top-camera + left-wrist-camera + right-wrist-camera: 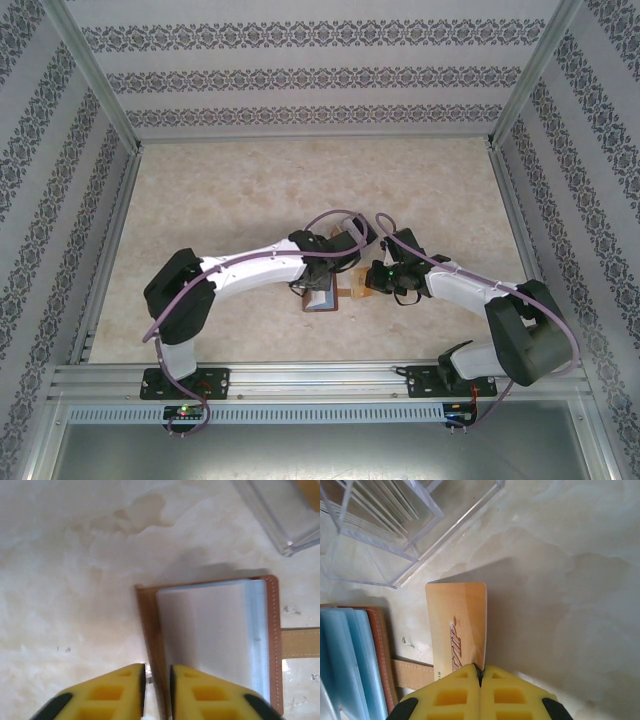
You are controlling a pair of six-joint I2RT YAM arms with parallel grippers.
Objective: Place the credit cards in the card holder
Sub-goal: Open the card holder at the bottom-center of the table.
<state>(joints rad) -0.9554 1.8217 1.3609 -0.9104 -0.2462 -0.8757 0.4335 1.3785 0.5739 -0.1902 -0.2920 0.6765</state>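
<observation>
Brown leather marks the card holder (322, 299) in the top view, lying open between the two wrists. From the left wrist, the left gripper (157, 674) pinches the holder's leather edge, jaws narrow; a firm hold should keep the pale pockets spread. From the right wrist, the right gripper (481, 672) clamps a gold card (456, 622) just beside the holder, near its snap tab (412, 674). The card probably needs squaring to a pocket mouth before sliding in.

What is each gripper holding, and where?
Right gripper pinches the tan credit card by its near short end. Left gripper appears to clamp the card holder by its brown cover's near edge.
</observation>
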